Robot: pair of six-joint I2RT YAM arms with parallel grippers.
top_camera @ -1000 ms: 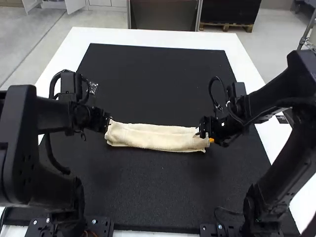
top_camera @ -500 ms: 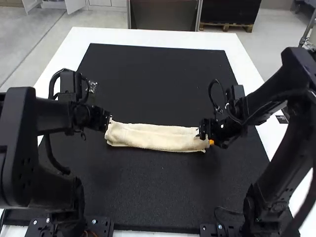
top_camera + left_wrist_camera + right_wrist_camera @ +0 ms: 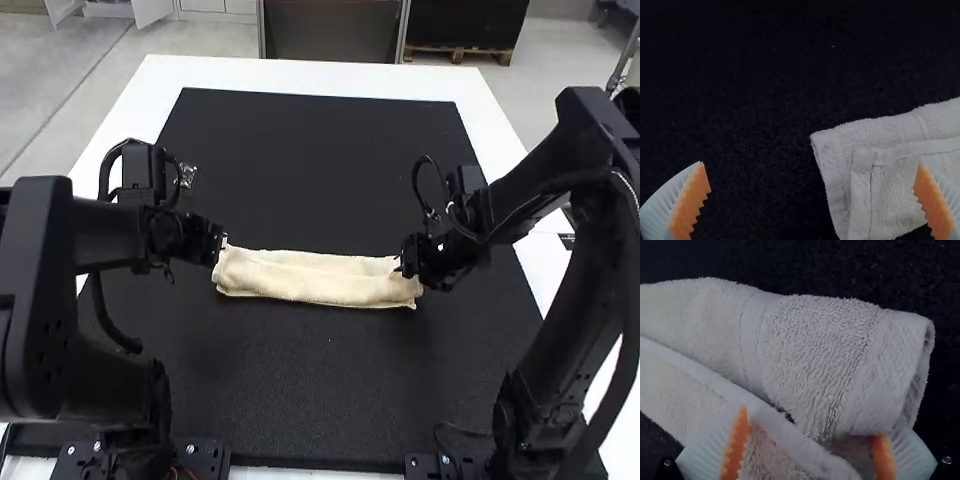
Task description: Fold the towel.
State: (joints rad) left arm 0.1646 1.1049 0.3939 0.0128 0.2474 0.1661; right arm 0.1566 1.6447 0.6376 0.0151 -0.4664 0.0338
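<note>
Towel [image 3: 315,278], folded narrow, needs every right-end layer pinched evenly, with left jaws wide, right jaws moderately parted.

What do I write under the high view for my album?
Two robot arms, one at each end of a long, folded cream towel.

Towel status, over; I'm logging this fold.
Left gripper open at towel's left end. Right gripper open at right end. Towel folded into long strip on black mat. Grippers crowd both ends.
</note>
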